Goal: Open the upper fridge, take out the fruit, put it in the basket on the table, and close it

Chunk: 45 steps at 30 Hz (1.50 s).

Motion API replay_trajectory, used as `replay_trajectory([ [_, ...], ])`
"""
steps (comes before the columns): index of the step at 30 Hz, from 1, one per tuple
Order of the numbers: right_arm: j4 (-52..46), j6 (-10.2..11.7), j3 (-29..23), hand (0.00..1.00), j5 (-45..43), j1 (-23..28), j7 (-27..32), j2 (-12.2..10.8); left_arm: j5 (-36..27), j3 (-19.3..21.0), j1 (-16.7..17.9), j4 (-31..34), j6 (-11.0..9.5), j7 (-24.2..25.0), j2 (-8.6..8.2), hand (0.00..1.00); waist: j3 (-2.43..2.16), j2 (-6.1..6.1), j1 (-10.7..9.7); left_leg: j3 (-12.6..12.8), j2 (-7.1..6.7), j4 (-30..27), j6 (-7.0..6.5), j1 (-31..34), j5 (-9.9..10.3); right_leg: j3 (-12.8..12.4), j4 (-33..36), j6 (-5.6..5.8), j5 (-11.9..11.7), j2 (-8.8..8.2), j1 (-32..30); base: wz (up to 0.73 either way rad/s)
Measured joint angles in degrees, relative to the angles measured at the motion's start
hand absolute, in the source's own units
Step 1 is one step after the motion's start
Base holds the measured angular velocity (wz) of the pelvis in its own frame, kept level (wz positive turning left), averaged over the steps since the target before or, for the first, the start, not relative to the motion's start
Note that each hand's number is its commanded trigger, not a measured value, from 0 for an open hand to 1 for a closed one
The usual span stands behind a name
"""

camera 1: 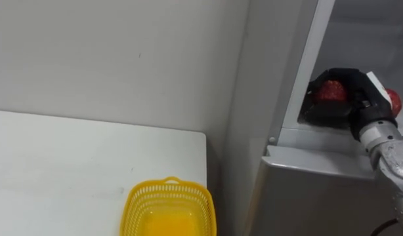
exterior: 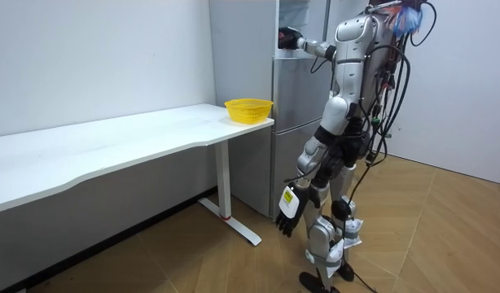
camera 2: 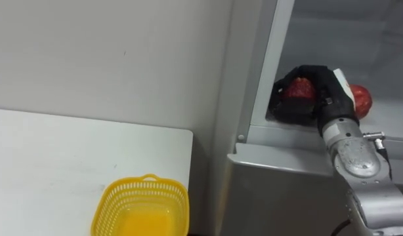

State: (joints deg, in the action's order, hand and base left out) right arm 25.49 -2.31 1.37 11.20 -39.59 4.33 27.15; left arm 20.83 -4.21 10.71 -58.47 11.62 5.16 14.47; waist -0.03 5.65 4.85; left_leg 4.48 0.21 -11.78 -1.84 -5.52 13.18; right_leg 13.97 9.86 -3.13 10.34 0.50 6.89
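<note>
A white tabletop [exterior: 111, 138] is set along a pale wall, with a yellow basket [camera 2: 141, 208] at its end beside the grey fridge [camera 2: 280, 190]; inside the upper compartment a round red fruit [camera 2: 298, 88] is enclosed by the right hand [camera 2: 325, 85], whose fingers are curled round it; the left hand [exterior: 288, 203] is hung slack at the thigh.

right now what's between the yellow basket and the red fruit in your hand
Between basket and red fruit: bare table, a narrow gap, then the fridge's side wall, in the left eye view.
</note>
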Motion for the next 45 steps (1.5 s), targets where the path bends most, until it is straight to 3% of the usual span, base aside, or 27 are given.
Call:
replay_trajectory([
  [3, -5.9, -0.3, -0.2, 1.00, -1.1, 3.3, 2.2, -0.1, 0.0, 0.0, 0.0, 0.0, 0.0, 0.1, -0.14, 0.00, 0.00, -0.45, 0.0, 0.0, -0.01, 0.0, 0.00, 0.0, 0.0, 0.0, 0.0, 0.00, 0.0, -0.01, -0.1, 0.00],
  [6, -11.2, -0.3, -0.4, 1.00, -3.4, 6.0, 3.9, -1.0, 0.0, 0.0, 0.0, 0.0, -0.1, 0.1, -0.73, 0.00, -0.36, -1.30, -0.1, 0.2, -0.03, 0.0, 0.00, -0.1, 0.0, -0.1, 0.0, 0.01, 0.0, 0.00, -0.2, -0.03],
  [10, -15.5, -0.3, -0.4, 1.00, -3.7, 7.9, 5.3, -1.6, 0.0, 0.0, -0.5, 0.0, -0.4, 0.1, -0.79, 0.00, -0.28, -2.32, -0.3, 0.2, 0.00, 0.2, 0.07, 0.0, -0.1, -0.1, 0.0, 0.01, 0.0, 0.04, -0.4, 0.00],
  [17, -22.5, -0.7, -0.3, 1.00, -8.6, 12.3, 9.5, -3.2, 0.0, -0.5, -0.8, -0.1, -1.3, -0.3, -0.82, 0.00, -0.29, -2.42, -0.5, 0.2, 0.03, 0.1, 0.11, 0.0, -0.1, -0.6, 0.1, 0.01, 0.0, 0.11, -0.7, -0.01],
  [26, -37.2, -0.5, 0.1, 1.00, -14.1, 19.0, 12.0, -7.7, 0.0, -0.5, -0.9, -3.0, -4.7, -3.4, -1.08, 0.00, -0.11, -2.74, -1.4, 0.7, 0.03, 0.6, 0.09, 0.1, -0.1, -1.2, 0.7, 0.02, 0.0, 0.12, -1.2, -0.02],
  [30, -42.7, 1.7, 0.3, 1.00, -16.2, 20.2, 14.2, -7.8, 0.0, -0.5, -0.1, -3.8, -4.8, -4.4, -1.42, 0.00, -0.19, -2.96, -1.4, 0.9, 0.05, 0.5, 0.09, 0.1, -0.1, -1.3, 0.8, 0.02, 0.0, 0.11, -1.2, -0.01],
  [32, -44.1, 2.3, 0.9, 1.00, -18.1, 20.5, 14.7, -8.7, 0.0, -0.5, 0.5, -3.8, -4.9, -4.7, -1.84, 0.00, -0.60, -3.25, -1.4, 1.4, 0.11, 0.4, 0.09, -0.2, -0.1, -1.7, 0.9, 0.02, 0.0, 0.13, -1.2, -0.09],
  [36, -47.3, 5.6, 2.2, 1.00, -22.3, 22.6, 16.3, -10.3, -0.6, -0.5, 0.4, -4.3, -6.9, -5.2, -2.15, 0.00, -0.60, -3.64, -1.4, 1.6, 0.13, 0.5, 0.09, -0.3, -0.1, -1.9, 0.9, 0.01, 0.0, 0.17, -1.0, -0.03],
  [38, -48.3, 6.0, 3.0, 1.00, -24.2, 23.1, 16.8, -10.8, -0.6, -0.5, 0.4, -4.7, -7.3, -5.7, -2.29, 0.00, -0.55, -3.67, -1.3, 1.8, 0.19, 0.6, 0.09, -0.6, -0.1, -2.1, 0.9, 0.01, 0.0, 0.20, -1.0, -0.06],
  [41, -52.0, 6.3, 6.7, 1.00, -28.5, 24.7, 17.5, -11.5, -1.0, -0.6, -0.5, -6.1, -7.7, -5.6, -2.29, 0.00, -0.53, -3.68, -1.2, 1.9, 0.26, 0.6, 0.09, -0.5, -0.1, -2.3, 1.0, -0.04, 0.0, 0.25, -1.1, -0.04],
  [45, -53.9, 8.7, 11.8, 1.00, -32.7, 24.7, 17.5, -12.0, -1.0, -1.8, -2.1, -6.8, -8.1, -5.0, -2.25, 0.00, -0.48, -3.07, 0.2, 1.8, 0.17, 0.5, 0.16, 0.0, -0.1, -2.3, 0.7, -0.05, 0.0, 0.29, -1.3, 0.01],
])
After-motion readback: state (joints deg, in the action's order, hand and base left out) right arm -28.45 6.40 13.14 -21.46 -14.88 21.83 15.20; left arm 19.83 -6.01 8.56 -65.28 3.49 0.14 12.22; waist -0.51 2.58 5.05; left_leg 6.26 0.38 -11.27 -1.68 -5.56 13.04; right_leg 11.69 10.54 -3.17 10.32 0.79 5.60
